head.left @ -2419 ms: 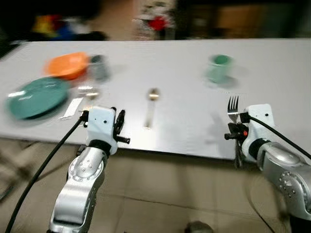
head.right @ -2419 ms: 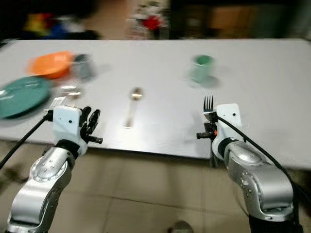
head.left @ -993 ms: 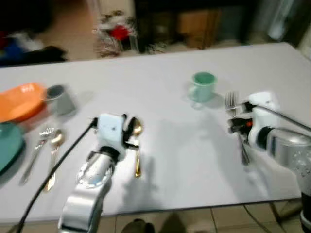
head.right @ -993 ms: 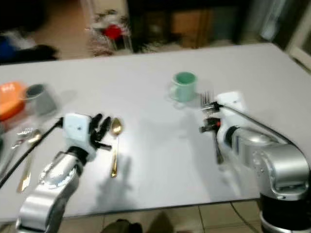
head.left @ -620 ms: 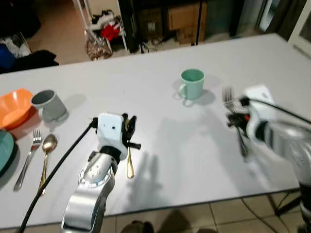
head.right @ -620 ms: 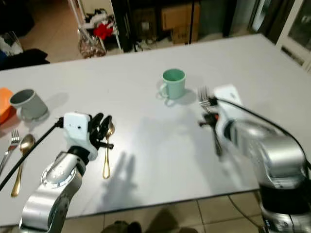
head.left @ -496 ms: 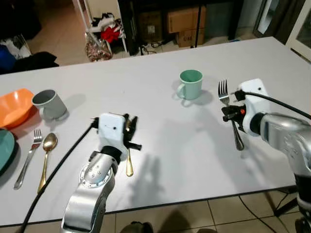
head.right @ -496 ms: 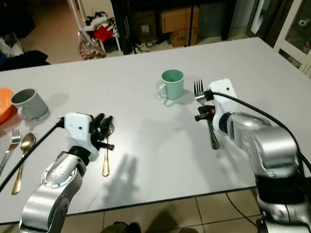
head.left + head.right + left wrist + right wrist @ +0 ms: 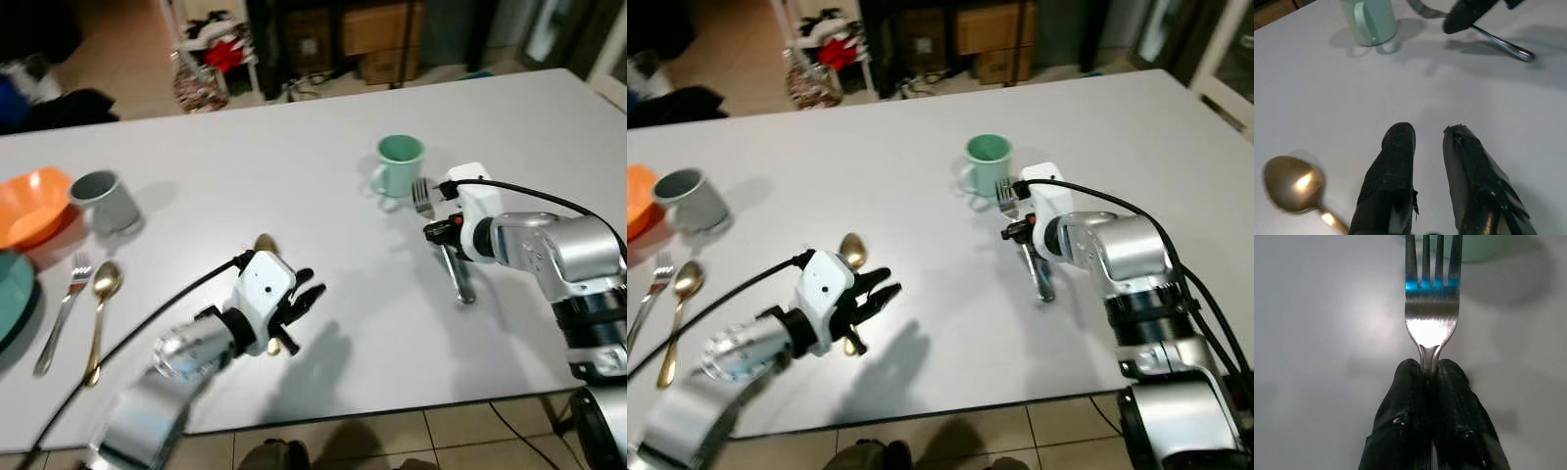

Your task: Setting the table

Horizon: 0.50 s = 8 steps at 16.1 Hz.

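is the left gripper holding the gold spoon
No, the left gripper is open with nothing between its fingers, and the gold spoon lies on the table beside it.

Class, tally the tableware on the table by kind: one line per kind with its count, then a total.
Mugs: 2, green and grey
Forks: 2, one in the right gripper, one at the left
Spoons: 2, and
Bowl: 1
Plate: 1
Total: 8
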{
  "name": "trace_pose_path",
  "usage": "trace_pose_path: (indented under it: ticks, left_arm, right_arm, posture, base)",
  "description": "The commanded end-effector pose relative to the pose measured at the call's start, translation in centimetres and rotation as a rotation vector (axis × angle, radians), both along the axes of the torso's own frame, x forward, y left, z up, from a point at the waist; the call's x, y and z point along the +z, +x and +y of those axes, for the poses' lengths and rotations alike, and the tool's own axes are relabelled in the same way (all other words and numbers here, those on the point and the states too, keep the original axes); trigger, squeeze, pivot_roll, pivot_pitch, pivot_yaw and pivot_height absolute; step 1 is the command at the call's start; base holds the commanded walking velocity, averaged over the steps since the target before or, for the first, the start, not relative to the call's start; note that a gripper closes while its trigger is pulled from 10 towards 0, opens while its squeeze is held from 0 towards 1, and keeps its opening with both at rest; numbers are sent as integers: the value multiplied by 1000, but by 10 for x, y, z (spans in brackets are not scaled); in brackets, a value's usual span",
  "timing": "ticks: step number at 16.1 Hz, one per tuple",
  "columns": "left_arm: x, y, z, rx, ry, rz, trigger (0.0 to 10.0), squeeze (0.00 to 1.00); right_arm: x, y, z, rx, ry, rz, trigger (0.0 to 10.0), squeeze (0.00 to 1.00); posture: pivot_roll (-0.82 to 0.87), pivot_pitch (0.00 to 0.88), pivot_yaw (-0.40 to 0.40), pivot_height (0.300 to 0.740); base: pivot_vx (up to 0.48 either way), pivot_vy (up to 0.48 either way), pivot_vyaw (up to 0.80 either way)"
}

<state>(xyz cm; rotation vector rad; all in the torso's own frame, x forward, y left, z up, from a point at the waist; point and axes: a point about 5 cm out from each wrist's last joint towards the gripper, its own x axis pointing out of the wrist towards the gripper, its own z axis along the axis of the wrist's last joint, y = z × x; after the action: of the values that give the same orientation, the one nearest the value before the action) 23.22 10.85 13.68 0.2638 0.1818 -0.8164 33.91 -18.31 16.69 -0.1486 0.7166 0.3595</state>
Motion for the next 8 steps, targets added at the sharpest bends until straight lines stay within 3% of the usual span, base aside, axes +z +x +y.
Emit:
trace_pose_path:
  ticks: [1,4,8]
  left_arm:
    - [4,-1,0,-35,8,-8,10000,0]
    - [6,-1,2,-62,35,4,10000,0]
    - [6,-5,-2,-104,35,21,10000,0]
  right_arm:
    - [0,2,7,19,2,13,10000,0]
    - [-9,4,12,20,-6,81,10000,0]
    - [-14,-3,1,-51,8,205,10000,16]
  posture:
    - [-108,73,94,740]
    - [-105,82,96,740]
    - [-111,79,93,740]
  base:
    - [0,0,0]
    - [0,0,0]
    - [0,0,0]
